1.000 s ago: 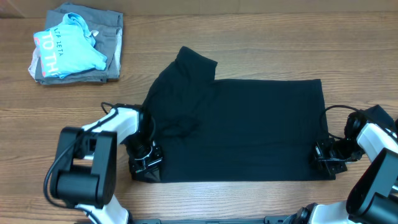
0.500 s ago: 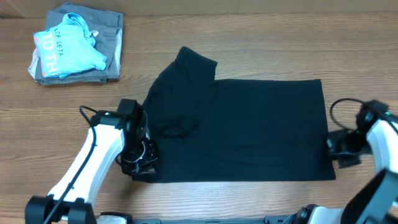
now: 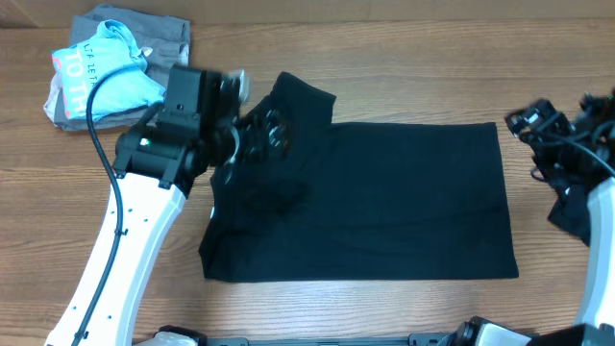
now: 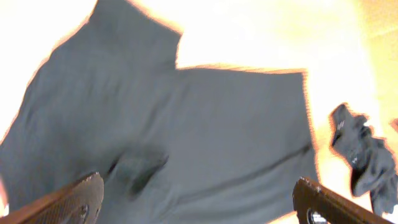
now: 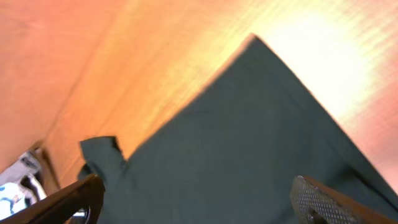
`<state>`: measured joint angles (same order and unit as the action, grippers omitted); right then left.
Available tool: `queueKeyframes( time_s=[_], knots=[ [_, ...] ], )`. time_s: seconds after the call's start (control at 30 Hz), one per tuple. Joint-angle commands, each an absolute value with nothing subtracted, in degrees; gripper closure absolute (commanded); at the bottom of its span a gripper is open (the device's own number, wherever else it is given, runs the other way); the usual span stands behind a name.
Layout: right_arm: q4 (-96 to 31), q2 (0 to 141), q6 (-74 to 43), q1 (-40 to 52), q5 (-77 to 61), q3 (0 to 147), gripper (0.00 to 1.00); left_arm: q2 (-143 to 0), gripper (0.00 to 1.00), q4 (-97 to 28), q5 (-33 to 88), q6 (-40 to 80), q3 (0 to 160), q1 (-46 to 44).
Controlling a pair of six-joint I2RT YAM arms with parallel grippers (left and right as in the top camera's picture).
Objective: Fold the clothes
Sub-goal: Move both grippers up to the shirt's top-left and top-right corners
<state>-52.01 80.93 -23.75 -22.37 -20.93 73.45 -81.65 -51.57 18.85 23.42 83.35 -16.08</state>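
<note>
**A:** Clothes count?

**B:** One black T-shirt [image 3: 384,202], folded in half lengthwise in the middle of the table [image 3: 336,312]. Its long side runs along the near edge. One sleeve [image 3: 300,101] sticks out toward the far edge.

**A:** Anything else on the surface?

**B:** Far left corner has two pieces: one light blue shirt [image 3: 106,82], crumpled, on top of one grey garment [image 3: 173,58], folded. Both are well apart from the black one.

**A:** Any text?

**B:** Pink-white caps on the blue one. "TO TH" is legible, the rest runs into a fold. The smaller line above it is too small to read.

**A:** Grippers?

**B:** Left gripper [image 3: 261,133] is over the shirt's far left part, by the sleeve, and blurred in the overhead. Its wrist view has the fingers [image 4: 78,198] spread wide with nothing held, looking down on the shirt. Right gripper [image 3: 527,122] is off the cloth, just past the shirt's far right corner, toward the right edge. It's also spread wide and holding nothing.
</note>
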Motion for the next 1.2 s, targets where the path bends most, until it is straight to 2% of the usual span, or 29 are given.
queueKeyframes(
  time_s=[0.0, 0.23, 0.33, 0.37, 0.47, 0.57, 0.83, 1.0, 1.17],
  knots=[
    [-46.5, 86.6, -23.4, -20.2, -22.6, 74.6, 0.0, -85.1, 0.0, -47.2, 13.3, 22.3, 88.0, -18.9],
    [-35.4, 100.1, -24.2, -18.9, -22.6, 75.2, 0.0, -102.8, 0.0, -35.9, 10.1, 20.3, 95.0, -20.0],
    [-30.8, 104.4, -26.9, -18.9, -22.6, 75.2, 0.04, -111.4, 0.0, -30.3, 10.4, 18.0, 99.4, -20.0],
    [-29.6, 105.6, -28.0, -18.9, -22.6, 75.2, 0.0, -114.7, 0.0, -28.5, 10.5, 17.2, 101.3, -20.2],
    [-30.1, 107.2, -31.8, -18.9, -22.6, 75.0, 0.0, -121.3, 0.0, -27.1, 10.5, 16.4, 105.1, -20.8],
    [-31.1, 107.5, -30.7, -18.5, -20.9, 74.2, 0.0, -126.8, 0.02, -27.3, 10.3, 14.0, 108.2, -21.9],
    [-31.8, 107.5, -28.5, -13.6, -4.1, 74.0, 0.0, -132.0, 0.04, -27.8, -2.5, 12.8, 110.4, -27.7],
    [-32.2, 107.5, -28.8, -11.7, -2.2, 74.0, 0.0, -133.3, 0.12, -27.5, -10.2, 13.0, 110.4, -30.5],
    [-33.2, 107.5, -30.3, -11.5, -2.2, 74.0, 0.0, -134.0, 0.12, -27.7, -11.2, 15.3, 110.4, -30.7]
  ],
)
